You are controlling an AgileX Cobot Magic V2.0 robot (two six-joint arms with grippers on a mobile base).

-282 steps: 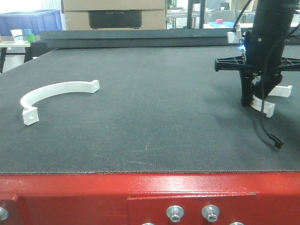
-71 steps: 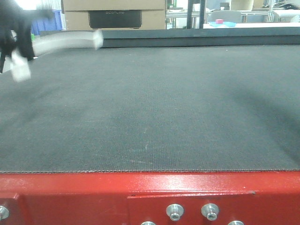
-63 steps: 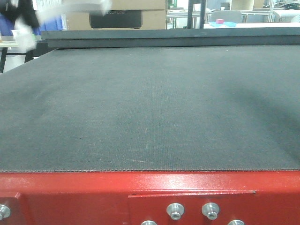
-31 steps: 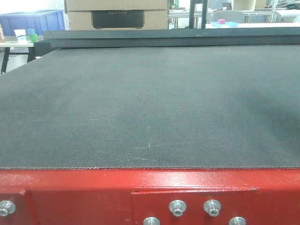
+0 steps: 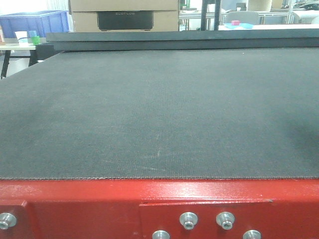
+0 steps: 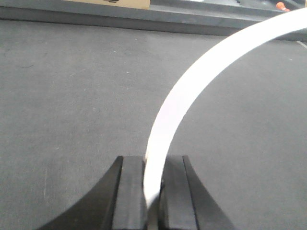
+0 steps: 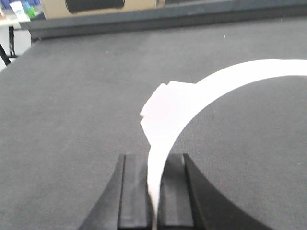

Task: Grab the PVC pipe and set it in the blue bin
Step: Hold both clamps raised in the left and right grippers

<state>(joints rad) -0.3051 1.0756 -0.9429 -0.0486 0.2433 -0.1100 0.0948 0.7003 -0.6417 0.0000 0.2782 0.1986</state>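
Mat [image 5: 159, 109]: no pipe on it in your front view.
Bin [image 5: 47, 22]: past the far-left corner, probably nearer your left gripper [image 6: 152, 165].
Pipe [image 6: 192, 91]: pinched at one end in the left gripper's closed jaws, arc sweeping up and right.
Second pipe [image 7: 192, 103]: clamped likewise in your right gripper [image 7: 153, 160], above the mat.

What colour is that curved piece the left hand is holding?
White. The curved PVC pipe piece shows best in the left wrist view.
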